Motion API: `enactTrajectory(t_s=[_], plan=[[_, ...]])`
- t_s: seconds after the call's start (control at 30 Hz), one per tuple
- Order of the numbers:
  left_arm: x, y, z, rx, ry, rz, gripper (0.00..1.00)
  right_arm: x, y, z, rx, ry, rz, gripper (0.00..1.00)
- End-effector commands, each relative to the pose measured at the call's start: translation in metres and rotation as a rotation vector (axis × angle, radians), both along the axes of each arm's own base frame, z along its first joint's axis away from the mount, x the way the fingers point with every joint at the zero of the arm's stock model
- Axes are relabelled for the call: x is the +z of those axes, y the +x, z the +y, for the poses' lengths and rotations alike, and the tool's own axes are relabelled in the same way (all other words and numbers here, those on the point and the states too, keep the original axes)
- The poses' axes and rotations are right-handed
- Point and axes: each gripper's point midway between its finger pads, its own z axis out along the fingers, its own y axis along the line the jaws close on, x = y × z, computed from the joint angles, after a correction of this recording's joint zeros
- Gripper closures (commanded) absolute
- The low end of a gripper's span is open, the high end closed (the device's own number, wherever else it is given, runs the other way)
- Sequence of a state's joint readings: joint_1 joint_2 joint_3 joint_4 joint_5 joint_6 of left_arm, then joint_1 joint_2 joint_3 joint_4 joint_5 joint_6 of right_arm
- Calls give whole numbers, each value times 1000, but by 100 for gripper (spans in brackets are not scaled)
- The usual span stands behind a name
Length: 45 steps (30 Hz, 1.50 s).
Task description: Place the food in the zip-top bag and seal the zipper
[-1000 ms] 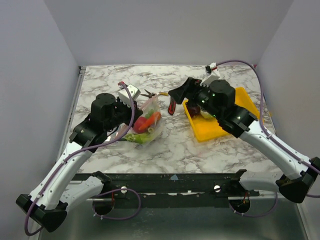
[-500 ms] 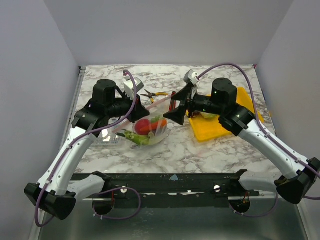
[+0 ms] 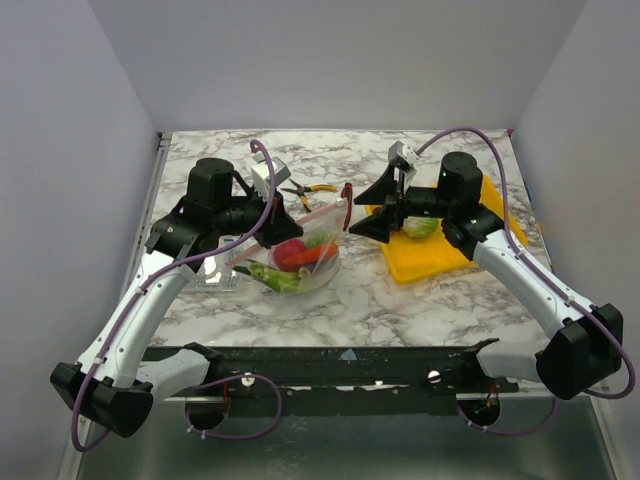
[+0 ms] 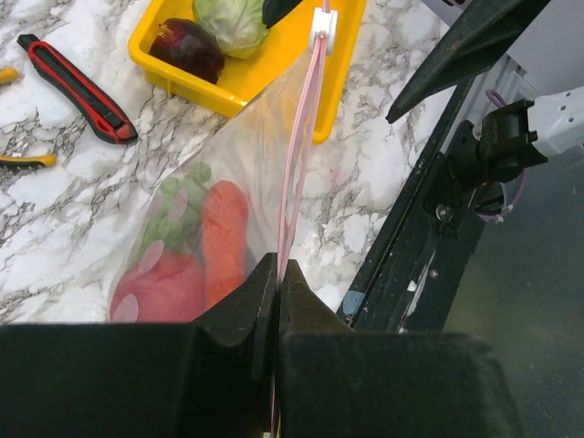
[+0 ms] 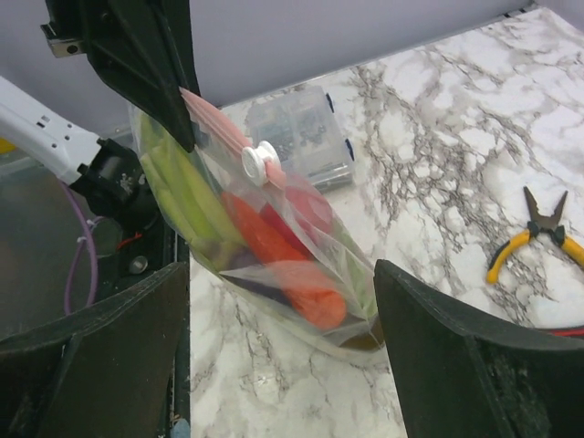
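The zip-top bag (image 3: 300, 262) hangs from my left gripper (image 3: 262, 230) with its bottom on the table. It holds red, orange and green food (image 4: 205, 246). My left gripper (image 4: 276, 274) is shut on the middle of the pink zipper (image 4: 299, 146). A white slider (image 4: 323, 23) sits at the strip's far end. My right gripper (image 3: 363, 227) is open and empty, just right of the bag. In the right wrist view its open gripper (image 5: 278, 274) faces the bag (image 5: 274, 246) and the slider (image 5: 262, 162). A maroon round piece (image 4: 187, 50) and a cabbage (image 4: 230, 20) lie in the yellow tray (image 4: 274, 78).
The yellow tray (image 3: 425, 262) is at the right under my right arm. A red-and-black utility knife (image 4: 78, 87) and yellow-handled pliers (image 3: 312, 188) lie behind the bag. A rigid clear box (image 5: 297, 137) stands left of the bag.
My left gripper still holds the zipper, and the bag still hangs with its strip stretched out. My right gripper has come down a little, still just right of the bag.
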<state>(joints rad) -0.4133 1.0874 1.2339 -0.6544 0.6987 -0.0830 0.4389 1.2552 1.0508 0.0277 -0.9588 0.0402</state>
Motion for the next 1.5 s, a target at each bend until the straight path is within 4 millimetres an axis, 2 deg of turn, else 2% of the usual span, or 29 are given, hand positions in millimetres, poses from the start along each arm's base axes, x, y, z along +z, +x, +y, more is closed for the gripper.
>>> enactTrajectory(t_s=[0.0,0.17,0.37,0.67,0.7,0.73,0.77,0.87,0.9,1.0,1.03,1.07,1.1,1.17,1.27,1.33,1.37,1.47], plan=[[10,-8,-4,-54,-34,-19,100,12,-11,10,160,68,-48,16],[12,-10,-5,-72,-41,-20,100,17,-20,16,266,116,-39,21],[10,-8,-5,-66,-37,-12,100,16,-18,20,327,130,-16,44],[11,-6,-6,-63,-35,3,100,18,-18,22,338,162,-11,67],[11,-6,-7,-63,-37,5,100,19,-20,23,347,166,-2,73],[12,-6,-7,-61,-39,9,100,20,-21,23,356,172,-4,91],[13,-5,-7,-57,-42,15,100,19,-22,23,355,174,6,99],[24,-3,-10,-49,-65,24,100,17,-14,24,293,181,10,100],[28,-3,-12,-50,-74,23,95,16,-11,24,278,182,14,100],[39,-4,-15,-53,-84,-2,95,12,-7,27,273,177,41,100],[40,-3,-16,-47,-82,-8,92,10,-6,27,270,177,47,100],[40,-2,-16,-45,-81,-7,84,11,-6,27,269,180,49,100],[40,0,-17,-44,-80,-8,71,11,-6,27,266,186,46,100],[34,3,-21,-36,-72,13,56,13,-6,27,265,191,47,100],[23,10,-31,-27,-30,38,50,16,-9,26,273,195,45,100],[20,11,-41,-45,-13,50,52,19,-11,26,275,196,39,100],[19,12,-45,-46,-3,53,57,20,-11,25,273,197,37,100],[14,19,-47,-26,31,75,88,19,-11,25,267,191,35,100]])
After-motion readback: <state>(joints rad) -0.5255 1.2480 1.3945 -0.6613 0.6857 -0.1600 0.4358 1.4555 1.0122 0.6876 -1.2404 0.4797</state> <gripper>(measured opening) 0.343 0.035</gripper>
